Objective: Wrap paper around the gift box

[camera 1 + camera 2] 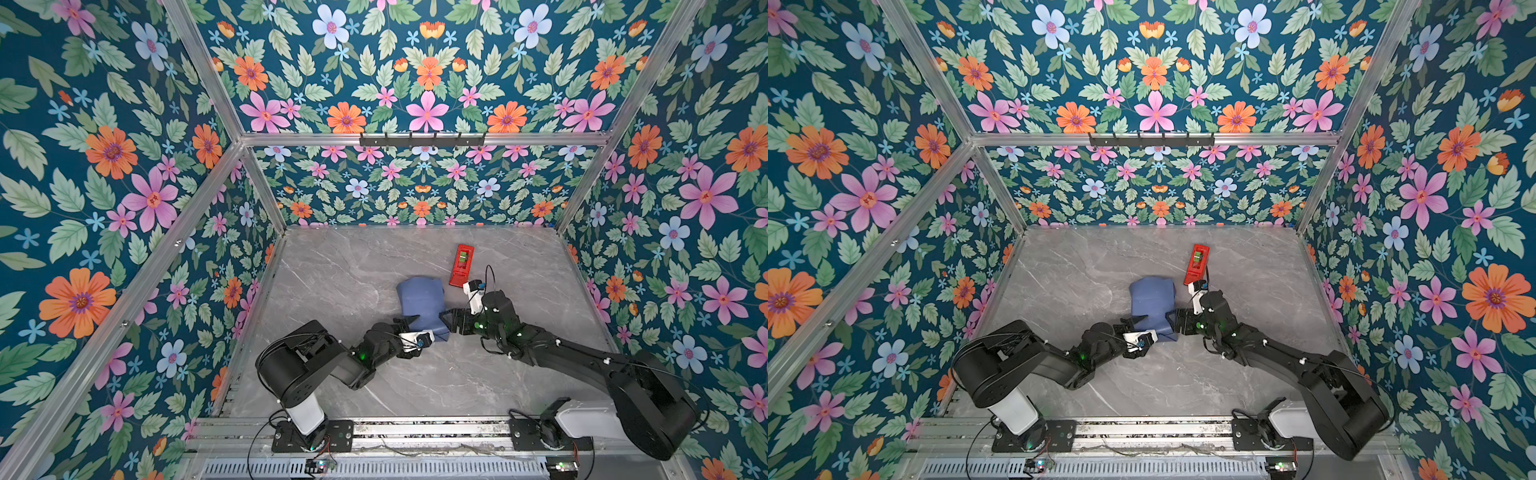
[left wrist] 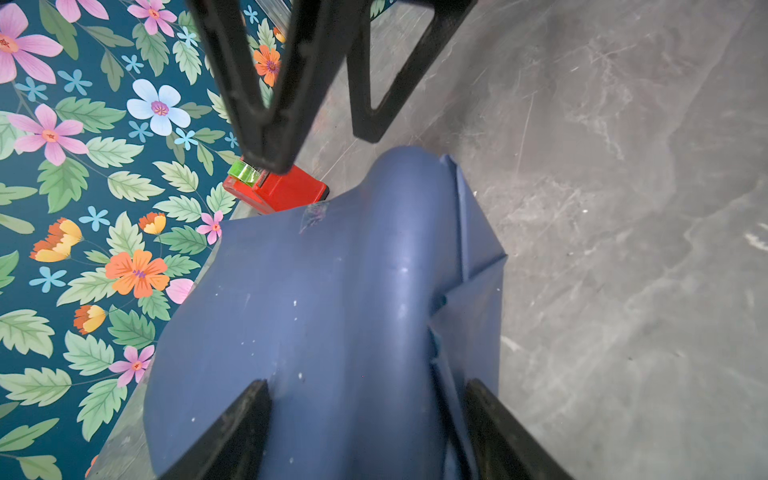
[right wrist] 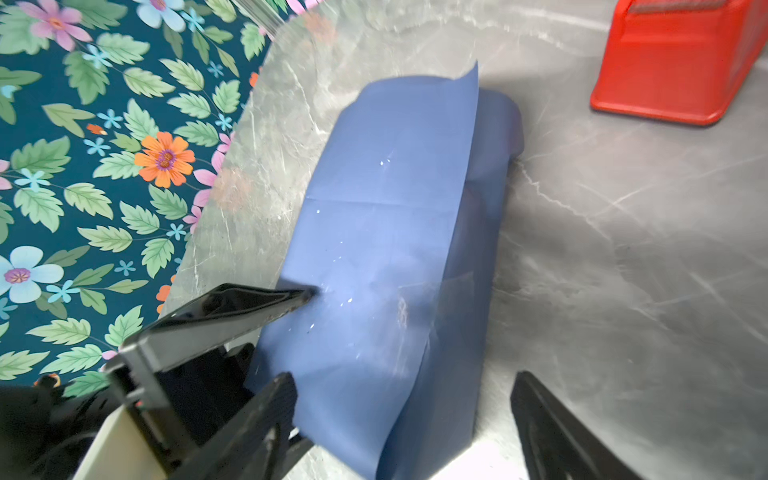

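One paper, one red dispenser

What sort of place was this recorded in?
Probably a purpose-built robot cell: an aluminium frame lined with floral panels, a marble-look tabletop, and a mounting rail carrying the left arm and right arm.

I am looking into a robot test cell, the sort a lab is running: an aluminium frame is boxing the space in, printed floral panels are standing in for walls, a grey marble-look counter is serving as the floor, and the left arm and right arm are sitting bolted to a slotted rail along the near edge.
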